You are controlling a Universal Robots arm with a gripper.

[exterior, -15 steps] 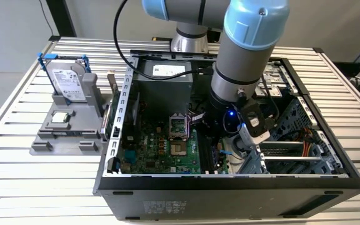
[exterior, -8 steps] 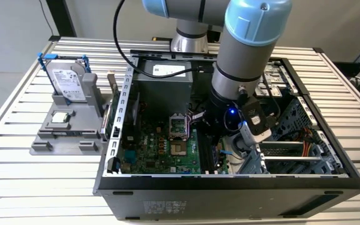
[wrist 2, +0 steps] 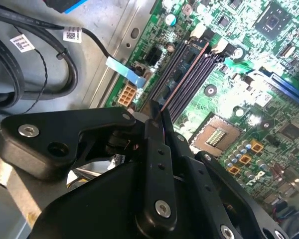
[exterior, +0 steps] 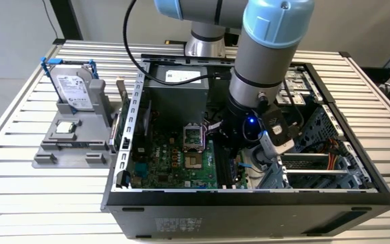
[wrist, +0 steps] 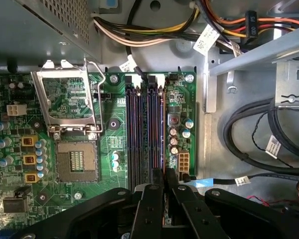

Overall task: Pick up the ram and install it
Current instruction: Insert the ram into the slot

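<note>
Gripper (wrist: 165, 181) jaws clamped on ram (wrist 2: 182, 79), edge-on over motherboard (wrist: 114, 134) mem slots (wrist: 144, 129), inside PC case (exterior: 249, 195).

Slatted white metal table (exterior: 19, 198) under my work; pale wall (exterior: 12, 30) behind; dark post (exterior: 66, 19) stood at back.

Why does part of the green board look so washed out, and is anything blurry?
In the second wrist view, glare whitens the green motherboard; the black end effector up close looks soft. In the first wrist view, lighting is even. In the exterior view, a blue light glows on the wrist.
</note>
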